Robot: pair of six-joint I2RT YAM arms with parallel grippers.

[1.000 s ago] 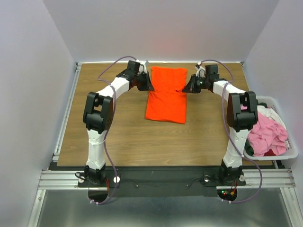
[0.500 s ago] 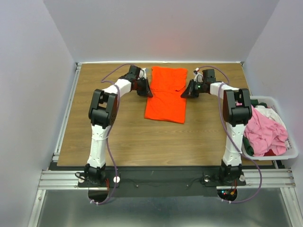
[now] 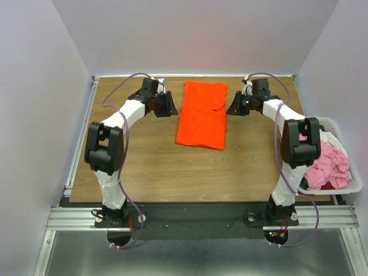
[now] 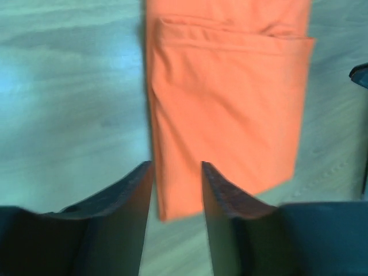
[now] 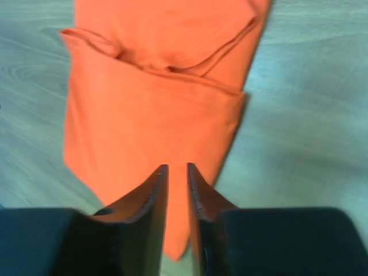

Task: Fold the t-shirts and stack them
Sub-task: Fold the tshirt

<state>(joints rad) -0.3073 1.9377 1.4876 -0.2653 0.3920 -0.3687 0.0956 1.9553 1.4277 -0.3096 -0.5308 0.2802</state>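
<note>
The orange t-shirt (image 3: 202, 114) lies flat as a long folded strip mid-table, so the next fold wants both grippers pinching its near corners together and drawing them evenly away. The left gripper (image 4: 177, 195) hangs slightly parted and empty; the right gripper (image 5: 177, 198) seems nearly closed, also empty. Bare wooden table (image 3: 149, 161) flanks the strip, with the white bin (image 3: 345, 187) of shirts well apart.

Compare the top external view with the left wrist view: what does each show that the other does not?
Only the top view shows the white bin of pink and other shirts and both arms. Only the wrist view shows the left end effector close up, slightly open with nothing between its fingers. Both show the folded orange t-shirt on the wooden table.
</note>
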